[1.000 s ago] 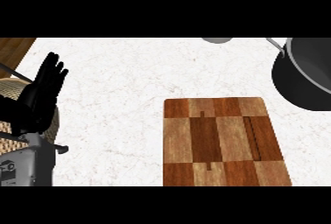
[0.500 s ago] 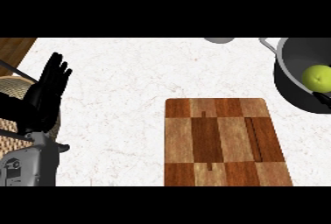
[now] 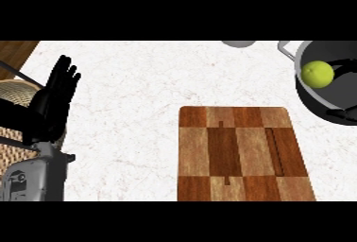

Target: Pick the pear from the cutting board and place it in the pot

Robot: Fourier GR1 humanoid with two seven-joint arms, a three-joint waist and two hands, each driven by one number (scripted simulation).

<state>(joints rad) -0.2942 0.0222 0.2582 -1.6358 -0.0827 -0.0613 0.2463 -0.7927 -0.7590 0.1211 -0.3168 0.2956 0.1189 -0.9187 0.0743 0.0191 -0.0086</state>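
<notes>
White speckled stone covers the table [image 3: 140,94], and we see wide bare room between the left hand [image 3: 55,94] and the cutting board [image 3: 241,153]. That hand rests at the left edge, released, fingers straight and upward. The pear [image 3: 317,74] lies inside the pot [image 3: 327,101] at the right edge. A grey object [image 3: 239,43] pokes in at the top edge. We can partly see the right hand.

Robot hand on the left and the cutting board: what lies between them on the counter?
Nothing: in the head view only bare white counter separates the left robot hand from the cutting board.
</notes>
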